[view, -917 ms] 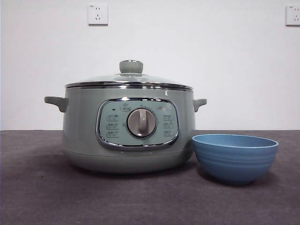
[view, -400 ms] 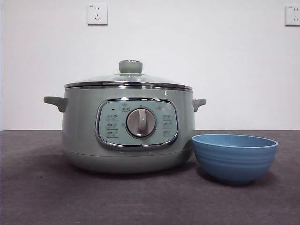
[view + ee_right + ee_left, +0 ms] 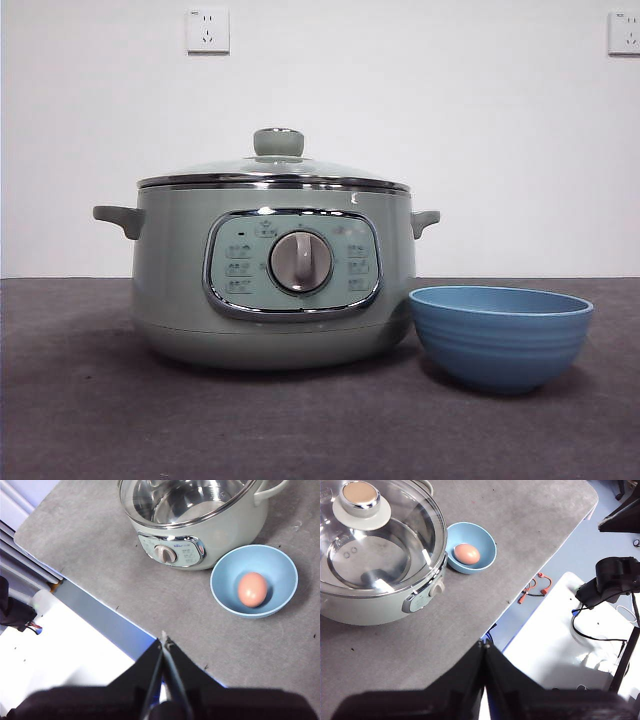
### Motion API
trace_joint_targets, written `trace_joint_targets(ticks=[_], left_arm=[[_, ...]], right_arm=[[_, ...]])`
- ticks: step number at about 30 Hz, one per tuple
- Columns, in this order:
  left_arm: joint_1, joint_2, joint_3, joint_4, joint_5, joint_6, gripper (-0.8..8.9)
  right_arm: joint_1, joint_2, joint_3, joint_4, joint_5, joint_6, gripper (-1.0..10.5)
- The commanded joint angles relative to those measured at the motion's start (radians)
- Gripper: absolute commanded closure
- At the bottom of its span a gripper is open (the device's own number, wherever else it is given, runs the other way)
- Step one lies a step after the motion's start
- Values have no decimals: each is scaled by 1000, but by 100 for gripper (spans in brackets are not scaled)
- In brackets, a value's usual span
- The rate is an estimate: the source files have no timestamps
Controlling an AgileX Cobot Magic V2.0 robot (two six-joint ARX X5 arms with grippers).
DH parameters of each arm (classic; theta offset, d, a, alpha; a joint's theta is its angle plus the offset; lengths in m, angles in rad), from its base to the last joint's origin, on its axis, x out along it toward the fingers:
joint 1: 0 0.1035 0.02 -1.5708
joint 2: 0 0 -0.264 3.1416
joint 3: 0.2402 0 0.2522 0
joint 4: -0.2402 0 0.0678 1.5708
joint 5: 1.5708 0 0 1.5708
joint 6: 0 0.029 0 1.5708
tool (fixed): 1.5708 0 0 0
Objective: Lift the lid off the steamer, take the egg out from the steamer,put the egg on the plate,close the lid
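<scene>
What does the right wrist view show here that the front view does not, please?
Only the right wrist view shows the egg lying in the plate, and the right gripper, jaws shut, apart from the things. Only the front view shows the lid with its knob, seated on the steamer, and two wall sockets. Both show the steamer's dial panel, the plate beside it and the grey table.

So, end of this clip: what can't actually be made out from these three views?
- Front view: the egg is hidden by the plate's wall; only the wrist views show it.
- Front view: neither arm appears.
- Front view: the icons on the steamer's panel are too small to read.
- Right wrist view: the lid's knob is cut off by the picture's edge.
- Left wrist view: reflections on the lid blur the steamer's inside.
</scene>
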Motion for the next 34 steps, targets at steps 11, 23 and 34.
trace_joint_targets(ticks=[11,23,34], left_arm=[[-3,2,-5,51,-32,24,817],[328,-189,-170,746,-40,259,817],[540,-611,-830,1150,-151,251,817]], right_arm=[[2,0,6,2,3,-8,946],[2,0,6,2,3,-8,946],[2,0,6,2,3,-8,946]])
